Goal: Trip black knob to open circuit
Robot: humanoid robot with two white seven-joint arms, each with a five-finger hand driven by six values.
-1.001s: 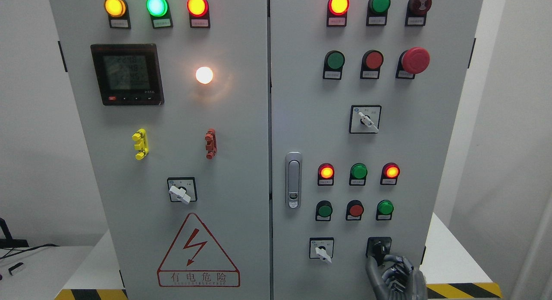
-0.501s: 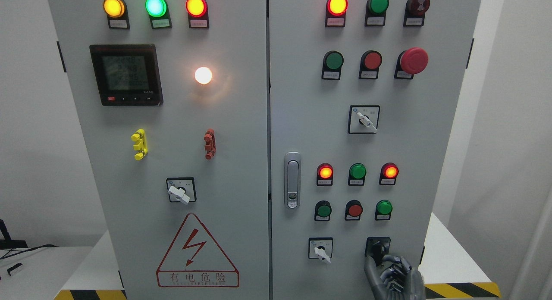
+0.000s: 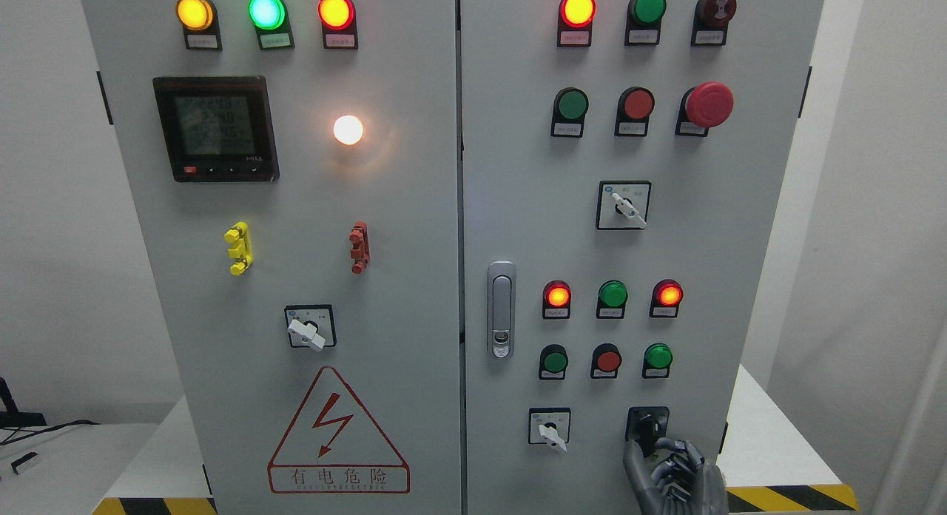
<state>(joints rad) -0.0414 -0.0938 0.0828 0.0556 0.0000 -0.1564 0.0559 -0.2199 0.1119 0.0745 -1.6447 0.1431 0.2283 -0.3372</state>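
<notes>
A: What was the largest item in view?

B: A grey control cabinet (image 3: 414,226) with two doors filled the frame. It stood on a white platform (image 3: 777,441) edged with yellow-and-black hazard tape (image 3: 792,496).

A: What did the left door carry?

B: A digital meter (image 3: 216,128) sat at upper left, below three lit indicator lamps (image 3: 266,12). A glowing white lamp (image 3: 348,129) was to the right of the meter. Lower down were a yellow clip (image 3: 238,248), a red clip (image 3: 359,247), a selector switch (image 3: 309,327) and a red-outlined warning triangle (image 3: 338,433).

A: And the right door?

B: A metal door latch (image 3: 501,308) sat near its left edge. A red emergency-stop button (image 3: 708,104) was at upper right. Rows of lamps and push-buttons ran down the door.

A: Where was the black knob?

B: The black knob (image 3: 648,426) was at the lower right of the right door, to the right of a white-handled selector (image 3: 550,428).

A: State of the hands?

B: The right hand (image 3: 672,474) rose from the bottom edge directly under the knob. Its fingers (image 3: 638,459) were curled, with the thumb and fingertips reaching the knob's lower part. Whether they pinched it firmly could not be told.
</notes>
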